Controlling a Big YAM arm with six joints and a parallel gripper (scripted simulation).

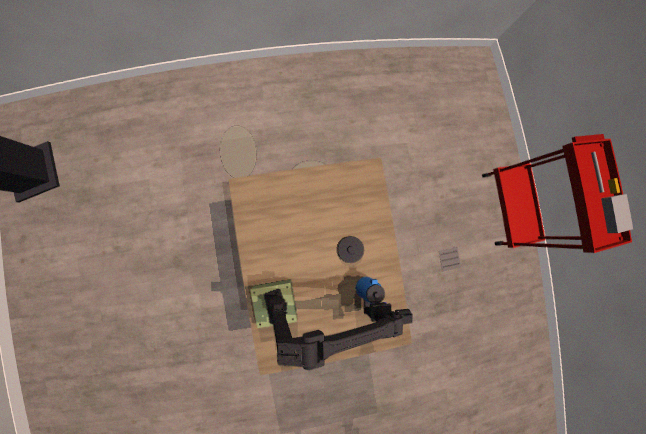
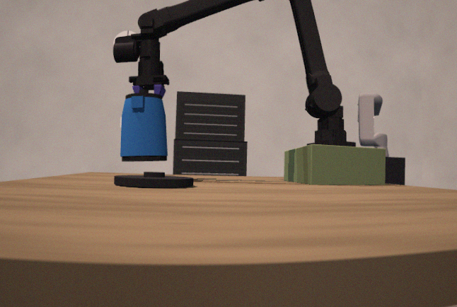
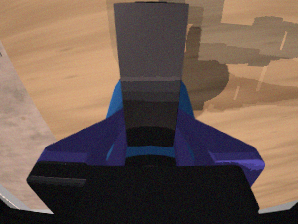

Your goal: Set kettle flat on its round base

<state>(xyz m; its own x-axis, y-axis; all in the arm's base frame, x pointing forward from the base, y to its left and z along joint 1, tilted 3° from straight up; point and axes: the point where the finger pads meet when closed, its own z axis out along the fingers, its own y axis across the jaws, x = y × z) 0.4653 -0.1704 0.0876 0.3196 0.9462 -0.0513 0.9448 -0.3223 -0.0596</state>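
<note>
Kettle in tool (airborne)

Our black six-joint arm reached out, its purple-fingered end effector pointing down, clamped on the blue kettle.
</note>
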